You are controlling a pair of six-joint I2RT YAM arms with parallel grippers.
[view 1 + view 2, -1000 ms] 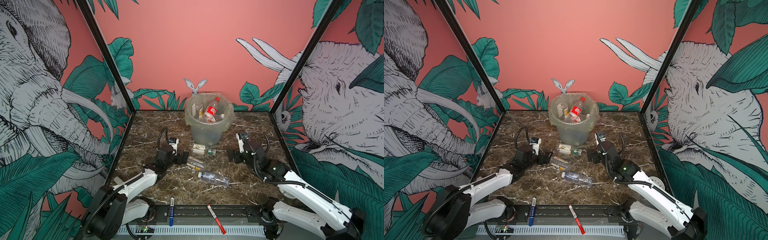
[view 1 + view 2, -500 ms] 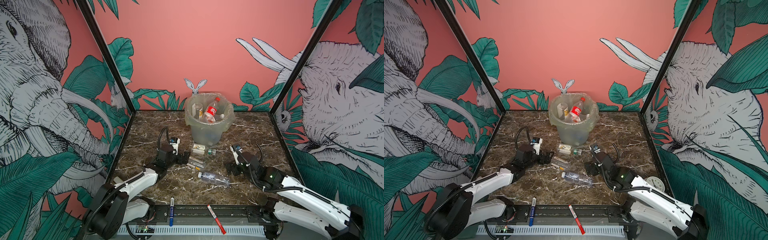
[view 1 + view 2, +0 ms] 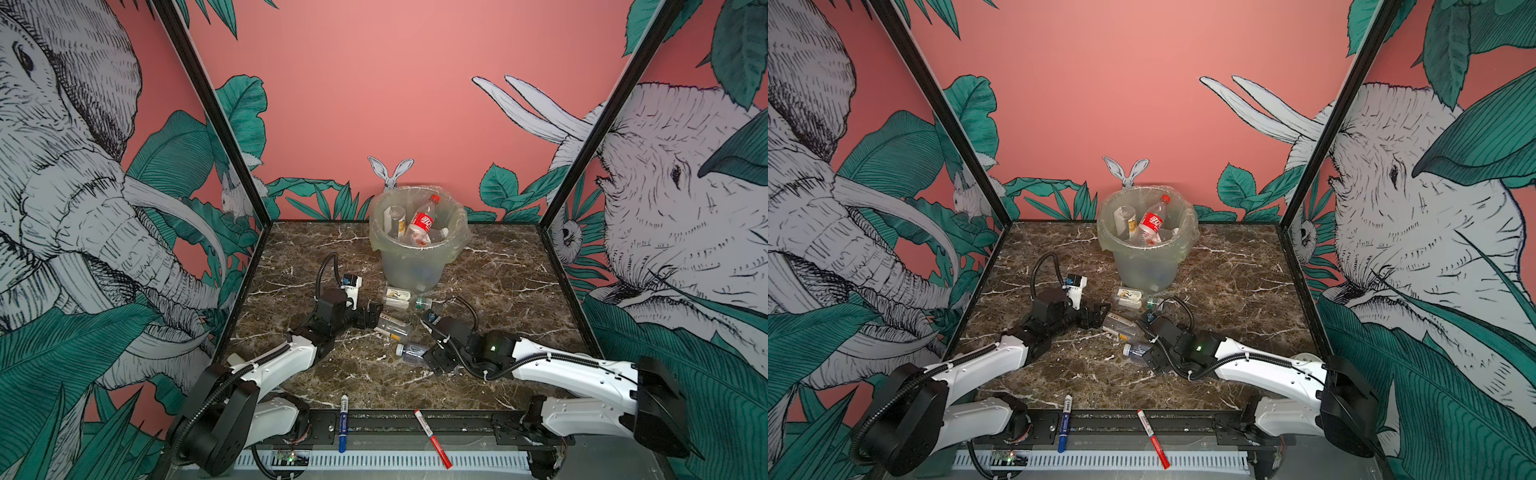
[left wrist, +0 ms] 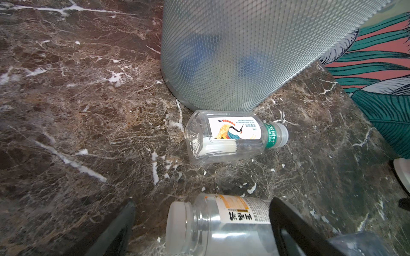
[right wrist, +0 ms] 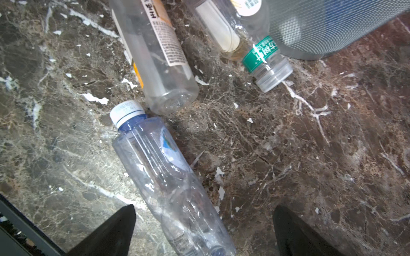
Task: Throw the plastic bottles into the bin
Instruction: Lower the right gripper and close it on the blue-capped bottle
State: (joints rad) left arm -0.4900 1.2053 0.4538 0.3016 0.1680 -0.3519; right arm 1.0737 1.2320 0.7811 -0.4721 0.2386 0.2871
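The left jaws stand wide open and hold nothing. Between their black fingers lies the cap end of a white-capped bottle with an orange-edged label, on its side on the marble bench. One finger crosses in front of its body, and there is a clear gap at the other.

The right jaws are also spread wide and grip nothing. A blue-tinted bottle with a white cap lies on its side between their fingers, with bench showing on either side of it. Its cap points away from the jaws. The cap sits just beside the base of the orange-labelled bottle, which lies just ahead of these jaws.

Beyond both pairs of jaws a green-banded bottle lies on its side, and its flank appears to rest against the foot of the bin.

In both top views the bin stands upright past the two jaws, roughly midway between them. It already holds several bottles, among them a red-labelled cola bottle leaning with its cap up.
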